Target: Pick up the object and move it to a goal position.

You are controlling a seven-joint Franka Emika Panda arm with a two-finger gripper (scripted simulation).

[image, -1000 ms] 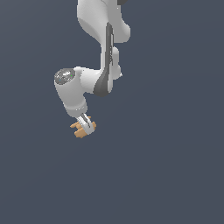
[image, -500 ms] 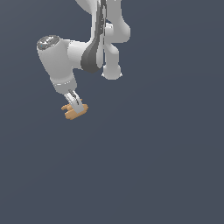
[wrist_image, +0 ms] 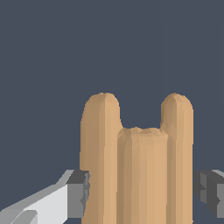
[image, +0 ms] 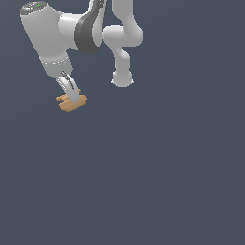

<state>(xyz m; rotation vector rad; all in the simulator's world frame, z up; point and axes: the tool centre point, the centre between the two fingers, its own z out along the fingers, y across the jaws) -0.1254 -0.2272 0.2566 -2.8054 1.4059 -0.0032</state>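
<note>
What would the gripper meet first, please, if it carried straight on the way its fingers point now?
Apart from the orange-tan object already clamped in the gripper, only the plain dark surface lies ahead; how far off it is cannot be judged.

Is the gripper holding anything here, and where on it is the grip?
Yes: the gripper holds the orange-tan object, its fingers pressing the two outer bars from opposite sides, near the middle.

White rounded arm, dark grey joint band, grey-tipped jaws
</note>
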